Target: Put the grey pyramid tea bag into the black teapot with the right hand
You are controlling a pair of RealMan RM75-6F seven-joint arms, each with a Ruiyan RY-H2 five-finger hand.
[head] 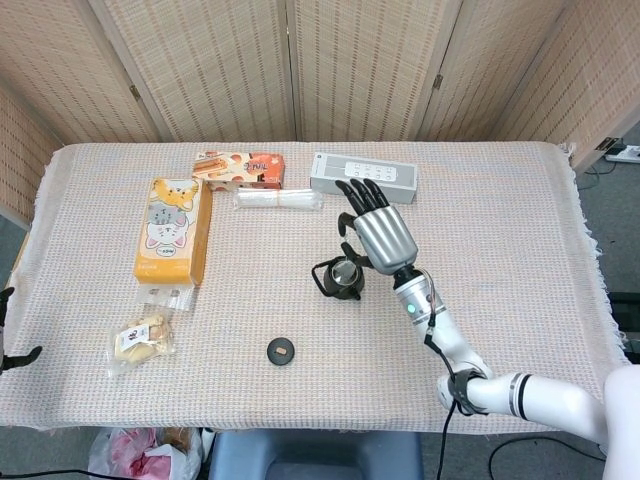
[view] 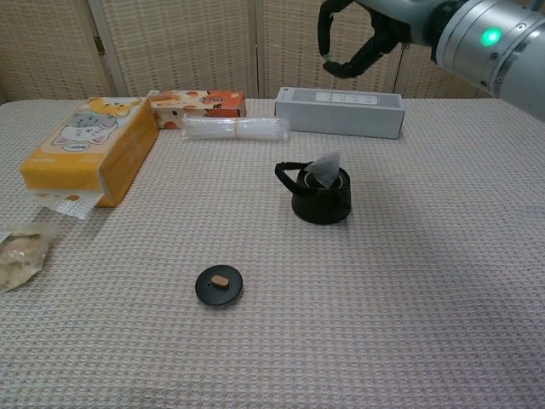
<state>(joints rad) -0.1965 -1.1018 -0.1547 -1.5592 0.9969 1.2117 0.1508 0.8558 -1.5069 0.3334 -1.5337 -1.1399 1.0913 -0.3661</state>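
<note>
A pale woven cloth covers the table (head: 520,220) before rattan screens. The right robot hand (view: 353,38), fingers seemingly pinching a thin string, dangles the grey pyramid tea bag (view: 323,171) at the black teapot (view: 320,202) mouth, its lid (view: 219,285) lying at seven o'clock.

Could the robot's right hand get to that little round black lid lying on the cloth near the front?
Probably yes. The lid lies alone on open cloth, nothing beside it. But the right hand is pinching the tea bag string above the teapot.
</note>
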